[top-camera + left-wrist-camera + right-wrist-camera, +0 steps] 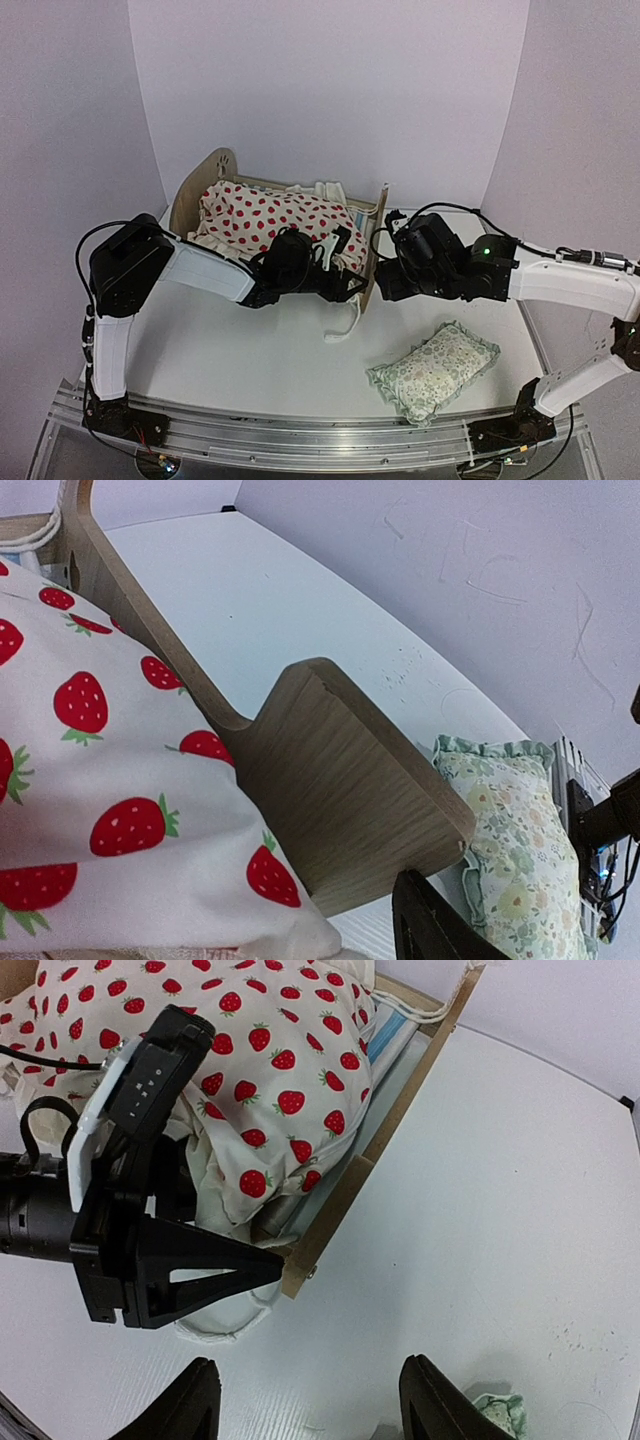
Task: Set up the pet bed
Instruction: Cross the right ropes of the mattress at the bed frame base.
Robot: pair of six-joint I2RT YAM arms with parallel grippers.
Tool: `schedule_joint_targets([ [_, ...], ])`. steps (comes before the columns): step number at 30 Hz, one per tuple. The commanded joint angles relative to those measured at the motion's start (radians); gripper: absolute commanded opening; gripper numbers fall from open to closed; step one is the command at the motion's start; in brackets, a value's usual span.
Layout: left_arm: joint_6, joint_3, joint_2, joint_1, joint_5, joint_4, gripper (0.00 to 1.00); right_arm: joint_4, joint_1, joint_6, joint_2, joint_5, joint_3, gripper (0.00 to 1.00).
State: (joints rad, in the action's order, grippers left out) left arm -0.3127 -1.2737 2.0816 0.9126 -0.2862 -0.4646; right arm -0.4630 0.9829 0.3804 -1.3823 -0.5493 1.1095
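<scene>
Pet bed [192,195] sits toward the back of the white surface [250,350], its arched headboard to the left and its low footboard [340,780] to the right. A cream cushion [270,215] printed with red strawberries lies in the frame, rumpled rather than flat. At the near footboard corner its pale edge and a white tie [345,325] spill out onto the surface.

The left hand [270,1265] is nosed in at that same corner, right against cushion and wood. Its fingers are partly open, though only one finger shows clearly. The right hand [318,1400] hovers just outside the footboard with its fingers spread wide and nothing between them.

The small green floral pillow [435,368] lies on the surface in front of the right arm, well apart from the bed.

The step in hand appears to be seating the cushion. The next move likely calls for tucking the stray corner inside the footboard and smoothing the cushion flat. The free right hand is the better placed to fetch the pillow.
</scene>
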Motion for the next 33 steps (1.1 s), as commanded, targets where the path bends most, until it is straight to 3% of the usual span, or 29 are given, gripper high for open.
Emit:
schedule_joint_targets([
  [1, 0.091, -0.068, -0.045, 0.028, 0.164, 0.102, 0.63, 0.029, -0.001, -0.005, 0.002, -0.007, -0.018, 0.62],
  [9, 0.106, -0.047, -0.093, 0.0, 0.1, 0.139, 0.68, 0.071, -0.002, 0.015, -0.051, 0.007, -0.047, 0.62],
  [17, 0.095, -0.06, -0.106, -0.001, 0.019, 0.154, 0.66, 0.113, -0.002, 0.019, -0.14, -0.032, 0.007, 0.64],
  [20, 0.062, -0.039, -0.144, -0.001, -0.055, 0.142, 0.78, 0.114, -0.004, 0.016, -0.169, -0.048, 0.038, 0.64],
  [22, 0.043, -0.032, -0.176, -0.001, -0.078, 0.15, 0.95, 0.114, -0.01, 0.017, -0.184, -0.064, 0.053, 0.63],
  [23, 0.039, -0.032, -0.189, -0.001, -0.077, 0.168, 0.98, 0.114, -0.016, 0.022, -0.189, -0.065, 0.058, 0.62],
  [33, 0.043, 0.035, -0.328, -0.003, -0.03, 0.283, 1.0, 0.115, -0.052, 0.039, -0.212, -0.009, 0.092, 0.56],
])
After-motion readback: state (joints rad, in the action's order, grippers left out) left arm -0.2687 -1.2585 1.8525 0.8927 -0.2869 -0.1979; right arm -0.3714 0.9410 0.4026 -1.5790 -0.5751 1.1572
